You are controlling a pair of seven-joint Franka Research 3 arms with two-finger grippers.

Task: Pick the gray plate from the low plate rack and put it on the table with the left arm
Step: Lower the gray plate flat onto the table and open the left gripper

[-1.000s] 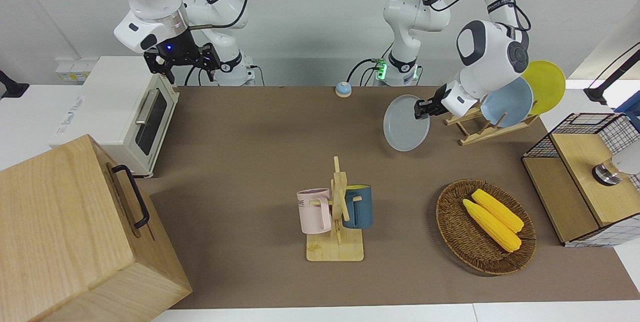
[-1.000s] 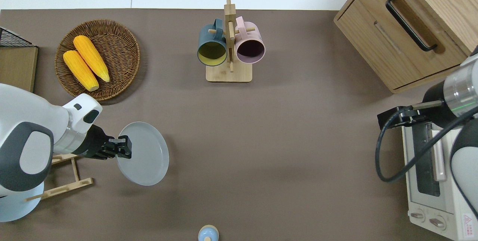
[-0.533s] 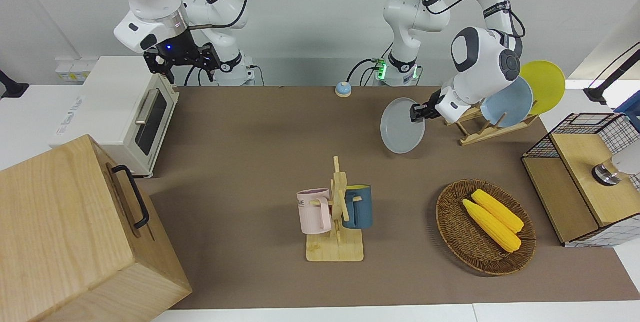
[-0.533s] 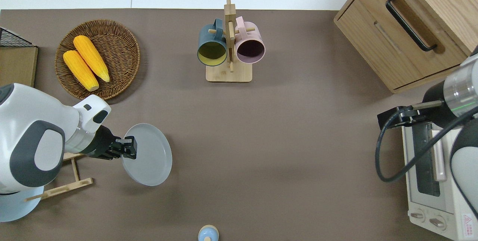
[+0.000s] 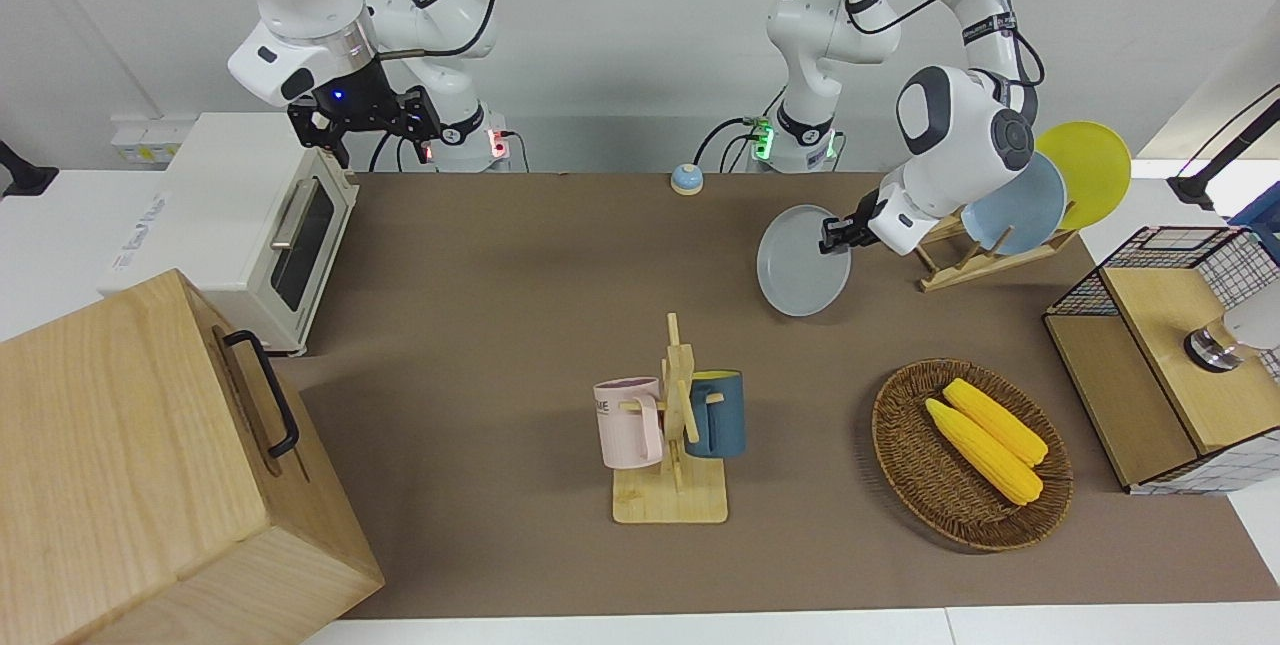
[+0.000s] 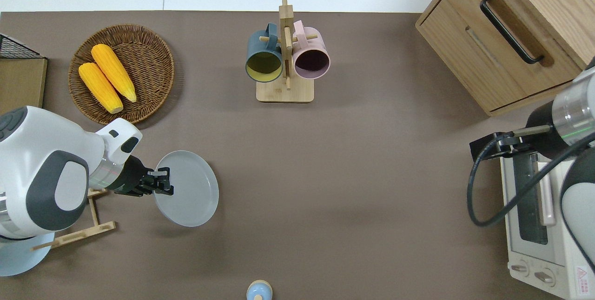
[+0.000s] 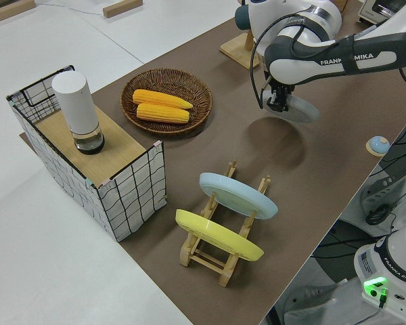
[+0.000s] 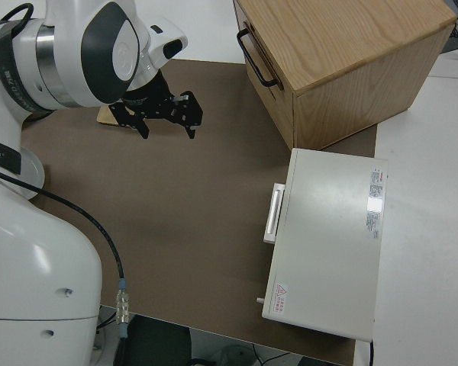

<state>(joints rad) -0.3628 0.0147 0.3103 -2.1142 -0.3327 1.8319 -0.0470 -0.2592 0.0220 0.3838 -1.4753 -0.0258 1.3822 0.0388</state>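
My left gripper (image 5: 836, 234) is shut on the rim of the gray plate (image 5: 800, 270) and holds it tilted, low over the table (image 5: 500, 265), beside the low plate rack (image 5: 985, 260) toward the table's middle. The overhead view shows the left gripper (image 6: 163, 187), the gray plate (image 6: 191, 195) and part of the rack (image 6: 79, 233). The left side view shows the plate (image 7: 302, 111) in the gripper (image 7: 278, 105), apart from the rack (image 7: 220, 256). The rack holds a light-blue plate (image 5: 1020, 205) and a yellow plate (image 5: 1092, 170). My right gripper (image 8: 166, 126) is open, empty and parked.
A mug tree (image 5: 675, 425) with a pink and a blue mug stands farther from the robots. A wicker basket (image 5: 900, 470) holds two corn cobs. A wire-sided box (image 5: 1165, 365), a toaster oven (image 5: 250, 215), a wooden cabinet (image 5: 130, 465) and a small blue bell (image 5: 686, 179) stand around the table.
My left gripper has carried the gray plate a little farther from the rack, toward the table's middle, and lower. The right arm has not moved.
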